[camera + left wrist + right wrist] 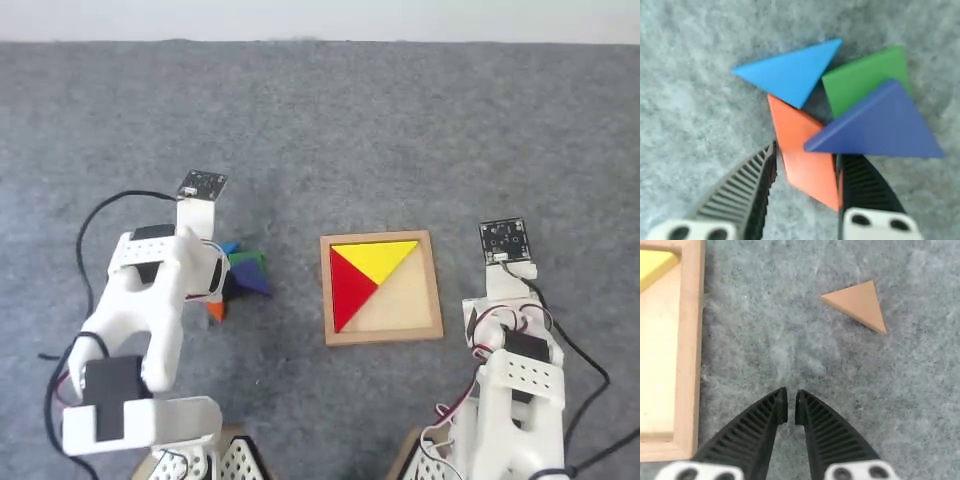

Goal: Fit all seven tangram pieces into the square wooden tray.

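Note:
The square wooden tray point(432, 290) lies at the table's middle and holds a yellow triangle point(375, 258) and a red triangle point(350, 285). To its left is a pile: a light blue triangle point(790, 75), a green piece point(865, 77), and a dark blue triangle point(880, 125) resting partly on an orange parallelogram point(805, 155). My left gripper point(805, 160) is down on the pile, its fingers touching both edges of the orange parallelogram. My right gripper point(791, 410) is shut and empty over the carpet, right of the tray's rim point(690, 340). A tan triangle point(860, 305) lies beyond it.
Grey carpet covers the table. The tray's lower right half point(405, 300) is bare wood. Cables loop beside both arm bases point(95, 225).

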Controlling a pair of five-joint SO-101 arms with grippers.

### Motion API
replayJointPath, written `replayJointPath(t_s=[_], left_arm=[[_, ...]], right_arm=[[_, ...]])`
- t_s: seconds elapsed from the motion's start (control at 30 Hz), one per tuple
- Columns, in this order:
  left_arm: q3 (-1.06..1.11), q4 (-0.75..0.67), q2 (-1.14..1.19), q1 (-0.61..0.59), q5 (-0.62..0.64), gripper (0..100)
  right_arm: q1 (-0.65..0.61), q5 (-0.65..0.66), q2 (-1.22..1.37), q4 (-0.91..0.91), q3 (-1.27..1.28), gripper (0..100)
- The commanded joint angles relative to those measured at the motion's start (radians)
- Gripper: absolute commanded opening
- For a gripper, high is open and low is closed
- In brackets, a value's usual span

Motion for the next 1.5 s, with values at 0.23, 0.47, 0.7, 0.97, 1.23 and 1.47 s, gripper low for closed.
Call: replayJointPath(t_s=[0.23, 0.47, 0.7, 0.97, 1.23, 1.47], left_arm=[[-0.074, 0.074, 0.063, -0.023, -0.054, 11], [-0.199, 0.241, -0.086, -0.155, -0.199, 10], [-0.277, 0.321, -0.143, -0.221, -0.302, 20], [-0.278, 0.324, -0.183, -0.224, -0.324, 24], [-0.251, 0.324, -0.173, -0.219, -0.325, 24], [-0.174, 0.304, -0.175, -0.227, -0.327, 24]], right_arm=[[-0.007, 0.009, -0.010, -0.021, -0.014, 4.8], [-0.007, 0.009, -0.010, -0.024, -0.014, 4.8], [-0.007, 0.011, -0.010, -0.024, -0.014, 4.8], [-0.007, 0.011, -0.010, -0.022, -0.014, 4.8], [-0.004, 0.011, -0.010, -0.019, -0.014, 4.8], [-0.001, 0.012, -0.010, -0.018, -0.014, 4.8]])
